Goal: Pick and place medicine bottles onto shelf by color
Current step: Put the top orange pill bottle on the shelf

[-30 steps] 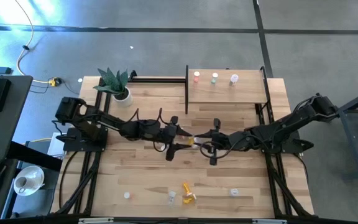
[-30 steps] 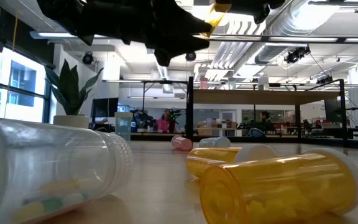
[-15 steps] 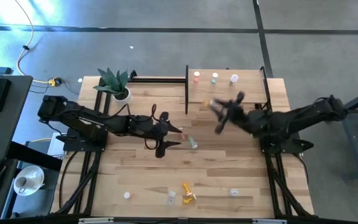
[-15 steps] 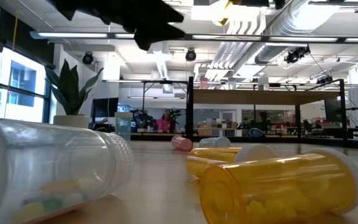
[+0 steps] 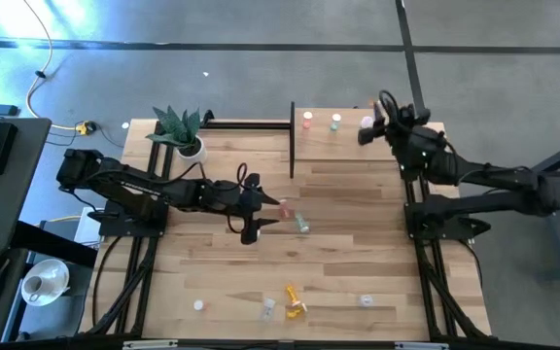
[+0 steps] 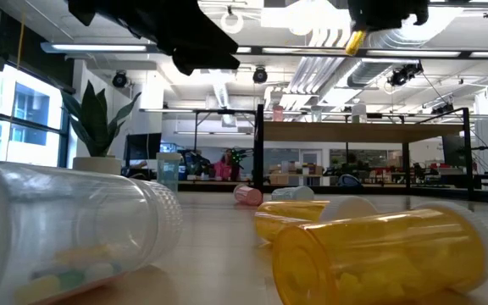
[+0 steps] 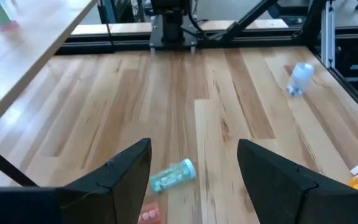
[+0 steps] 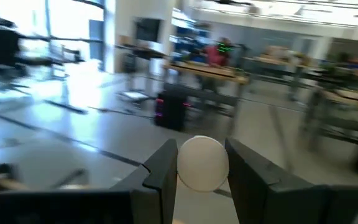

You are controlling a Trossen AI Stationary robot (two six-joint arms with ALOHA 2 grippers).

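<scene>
My right gripper [image 5: 369, 128] is over the right end of the light-wood shelf [image 5: 353, 146], shut on an orange bottle [image 6: 356, 39], right by the white bottle [image 5: 366, 122]. A red bottle [image 5: 307, 120] and a green bottle [image 5: 335, 121] stand upright on the shelf beside it. My left gripper [image 5: 261, 212] is open and empty over the table's middle. In front of its fingers a pale-green bottle [image 7: 173, 176] and a pink bottle [image 7: 149, 214] lie on their sides. My right gripper pinches the orange bottle between its two fingers; in the right wrist view its white cap [image 8: 202, 163] shows between them. The orange body [image 6: 356, 39] sticks out slanting below the fingers, lifted clear above the shelf.
A potted plant [image 5: 185, 131] stands at the far left. Several bottles lie near the table's front edge: two orange ones [image 5: 295, 301], clear ones [image 5: 268, 308] [image 5: 366, 300] and a white cap [image 5: 198, 304]. The shelf's black frame [image 5: 292, 141] borders its left side.
My right gripper has carried the orange bottle from the table's middle, where it stood close to my left gripper, up and toward the far right, to the shelf's right end. My left gripper has drawn back a little toward the table's left.
</scene>
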